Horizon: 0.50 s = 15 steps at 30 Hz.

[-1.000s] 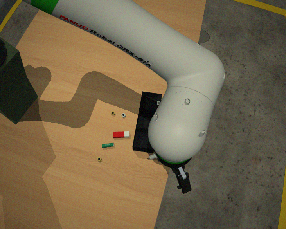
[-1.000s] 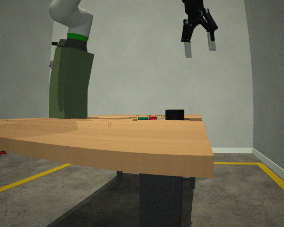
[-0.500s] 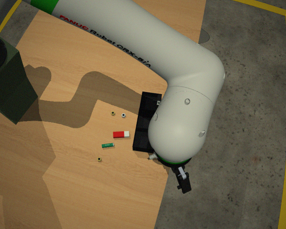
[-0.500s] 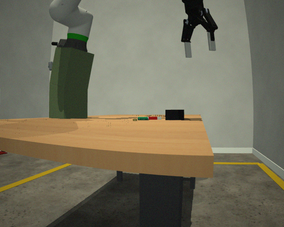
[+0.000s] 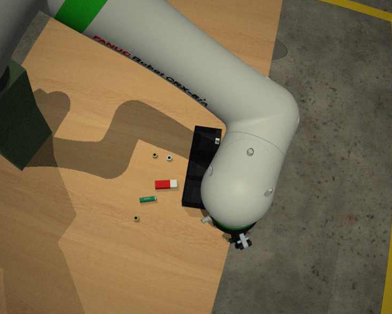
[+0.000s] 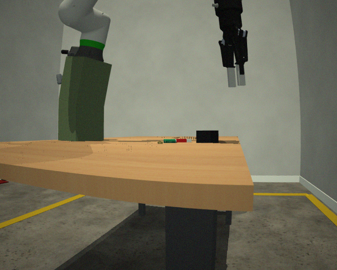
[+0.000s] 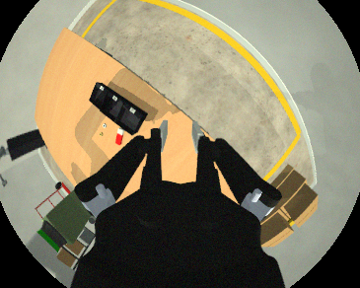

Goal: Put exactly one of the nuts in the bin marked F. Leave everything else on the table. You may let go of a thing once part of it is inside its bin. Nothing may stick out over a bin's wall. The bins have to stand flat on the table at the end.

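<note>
Three small nuts lie on the wooden table: a brass one (image 5: 154, 154), a silver one (image 5: 169, 158) beside it, and another brass one (image 5: 136, 218) nearer the front. A black row of bins (image 5: 200, 167) stands by the table's right edge, partly hidden under my arm; its letters are too small to read. It also shows in the side view (image 6: 207, 136) and the wrist view (image 7: 118, 106). My gripper (image 6: 236, 79) hangs high in the air over the table's right edge, fingers drawn nearly together with nothing between them. It also shows from above (image 5: 243, 241) and in the wrist view (image 7: 180, 129).
A red and white block (image 5: 165, 183) and a green battery (image 5: 147, 198) lie between the nuts, left of the bins. The green robot pedestal (image 5: 10, 118) stands at the far left. The table edge runs just below the gripper, with concrete floor beyond.
</note>
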### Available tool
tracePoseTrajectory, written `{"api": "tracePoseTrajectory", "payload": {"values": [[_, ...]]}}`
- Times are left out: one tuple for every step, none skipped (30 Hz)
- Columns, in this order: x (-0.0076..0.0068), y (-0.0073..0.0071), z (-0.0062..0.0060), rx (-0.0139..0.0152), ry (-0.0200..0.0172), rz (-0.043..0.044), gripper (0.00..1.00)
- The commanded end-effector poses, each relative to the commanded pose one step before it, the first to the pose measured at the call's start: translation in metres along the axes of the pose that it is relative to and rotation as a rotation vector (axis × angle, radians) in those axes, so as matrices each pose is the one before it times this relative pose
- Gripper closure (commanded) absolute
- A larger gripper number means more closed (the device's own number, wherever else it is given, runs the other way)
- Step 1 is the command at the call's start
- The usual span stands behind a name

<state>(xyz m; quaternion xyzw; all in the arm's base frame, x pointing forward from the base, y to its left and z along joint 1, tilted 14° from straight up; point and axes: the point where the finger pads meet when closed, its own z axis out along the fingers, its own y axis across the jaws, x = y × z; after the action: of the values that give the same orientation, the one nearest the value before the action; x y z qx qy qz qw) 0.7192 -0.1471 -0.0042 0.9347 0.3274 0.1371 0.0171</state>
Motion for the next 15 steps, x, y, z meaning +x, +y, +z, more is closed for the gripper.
{"api": "tracePoseTrajectory", "payload": {"values": [[-0.00229, -0.01914, -0.00092, -0.00925, -0.02321, 0.06945, 0.95], [-0.00185, -0.00789, 0.00062, 0.00000, 0.00000, 0.00000, 0.95], [0.00000, 0.00000, 0.00000, 0.00000, 0.00000, 0.00000, 0.95], [0.00000, 0.00000, 0.00000, 0.00000, 0.00000, 0.00000, 0.95], [-0.00213, -0.00804, 0.00055, -0.00670, -0.01218, 0.04441, 0.95], [-0.00242, -0.00776, 0.00052, 0.00000, 0.00000, 0.00000, 0.95], [0.00000, 0.00000, 0.00000, 0.00000, 0.00000, 0.00000, 0.95], [-0.00270, -0.00787, 0.00046, -0.00733, -0.01077, 0.04338, 0.95], [-0.00298, -0.00759, 0.00043, 0.00000, 0.00000, 0.00000, 0.95], [0.00000, 0.00000, 0.00000, 0.00000, 0.00000, 0.00000, 0.95], [0.00000, 0.00000, 0.00000, 0.00000, 0.00000, 0.00000, 0.95], [-0.00326, -0.00766, 0.00038, -0.00775, -0.00934, 0.04241, 0.95], [-0.00352, -0.00740, 0.00035, 0.00000, 0.00000, 0.00000, 0.95], [0.00000, 0.00000, 0.00000, 0.00000, 0.00000, 0.00000, 0.95], [0.00000, 0.00000, 0.00000, 0.00000, 0.00000, 0.00000, 0.95]]}}
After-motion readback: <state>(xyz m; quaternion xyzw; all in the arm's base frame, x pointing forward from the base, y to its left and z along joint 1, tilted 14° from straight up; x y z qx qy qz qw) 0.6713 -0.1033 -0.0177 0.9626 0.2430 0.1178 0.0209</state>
